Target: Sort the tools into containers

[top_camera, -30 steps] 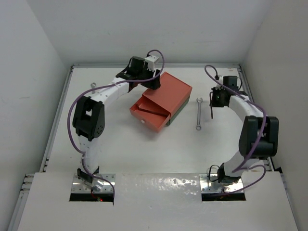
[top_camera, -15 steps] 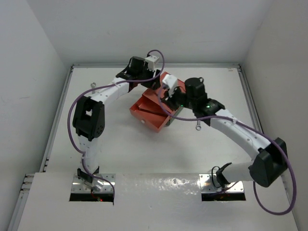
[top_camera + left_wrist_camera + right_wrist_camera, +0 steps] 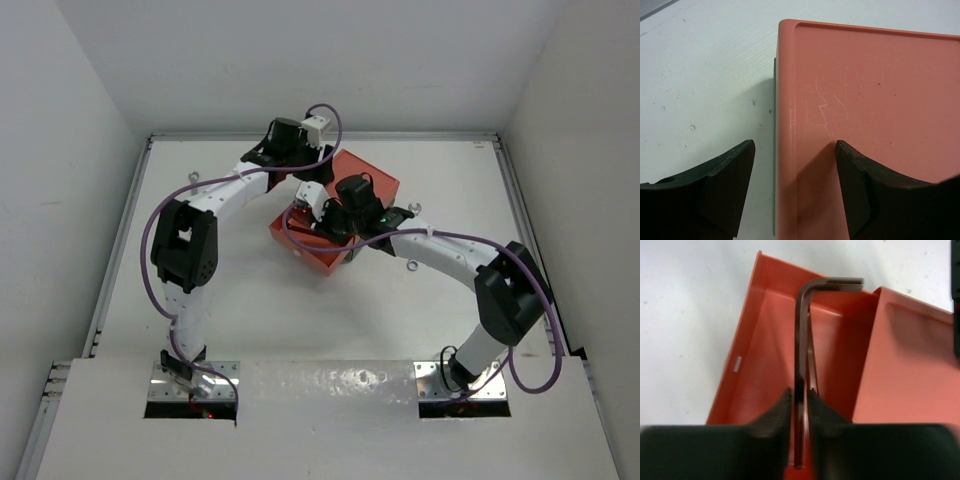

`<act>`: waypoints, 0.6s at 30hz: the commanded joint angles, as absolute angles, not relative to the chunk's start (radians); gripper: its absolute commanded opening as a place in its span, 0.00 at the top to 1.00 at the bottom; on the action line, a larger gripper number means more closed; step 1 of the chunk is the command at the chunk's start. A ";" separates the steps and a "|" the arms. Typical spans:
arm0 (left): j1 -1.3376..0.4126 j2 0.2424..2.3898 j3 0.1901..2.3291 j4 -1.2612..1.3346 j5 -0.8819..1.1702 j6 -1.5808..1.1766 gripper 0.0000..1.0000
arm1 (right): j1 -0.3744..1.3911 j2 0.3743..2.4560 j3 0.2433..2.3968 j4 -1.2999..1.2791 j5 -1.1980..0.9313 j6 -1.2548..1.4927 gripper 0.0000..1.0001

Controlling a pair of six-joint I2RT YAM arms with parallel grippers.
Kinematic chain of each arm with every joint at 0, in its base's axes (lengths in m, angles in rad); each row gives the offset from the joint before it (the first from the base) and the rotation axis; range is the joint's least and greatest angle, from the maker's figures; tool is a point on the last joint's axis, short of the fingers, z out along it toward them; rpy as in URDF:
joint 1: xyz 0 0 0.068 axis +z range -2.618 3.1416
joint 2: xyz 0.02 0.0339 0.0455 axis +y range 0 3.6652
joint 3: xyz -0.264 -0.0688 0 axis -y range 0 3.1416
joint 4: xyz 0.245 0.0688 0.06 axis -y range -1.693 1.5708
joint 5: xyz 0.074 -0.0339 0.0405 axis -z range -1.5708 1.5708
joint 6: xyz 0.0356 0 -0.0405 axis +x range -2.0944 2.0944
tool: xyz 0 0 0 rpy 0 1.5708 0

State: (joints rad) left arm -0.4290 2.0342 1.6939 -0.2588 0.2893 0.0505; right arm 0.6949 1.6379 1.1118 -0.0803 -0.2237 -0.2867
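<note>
Above smooth orange-red drawer point(image 3: 765, 365), L-bent dark rod point(image 3: 800, 340)

I'm looking at a white desk point(image 3: 250, 300), scuffed and speckled just left of the left fingers point(image 3: 725, 190). Plain pale walls point(image 3: 400, 60) rise beyond them and to either side. A grey rail point(image 3: 116, 260) runs along the desk's edges. The light is even and the shadows are soft.
</note>
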 commanded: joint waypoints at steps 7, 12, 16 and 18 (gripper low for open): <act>-0.423 2.008 1.693 -0.261 0.290 0.083 0.37 | 0.696 1.625 1.229 -0.054 -0.235 -0.278 0.51; -0.423 2.014 1.712 -0.262 0.290 0.077 0.38 | 0.695 1.580 1.249 -0.028 -0.229 -0.226 0.50; -0.423 2.014 1.785 -0.268 0.305 0.060 0.37 | 0.657 1.531 1.264 -0.006 -0.221 -0.132 0.50; -0.423 2.011 1.866 -0.278 0.314 0.058 0.37 | 0.591 1.523 1.282 -0.014 -0.235 -0.039 0.50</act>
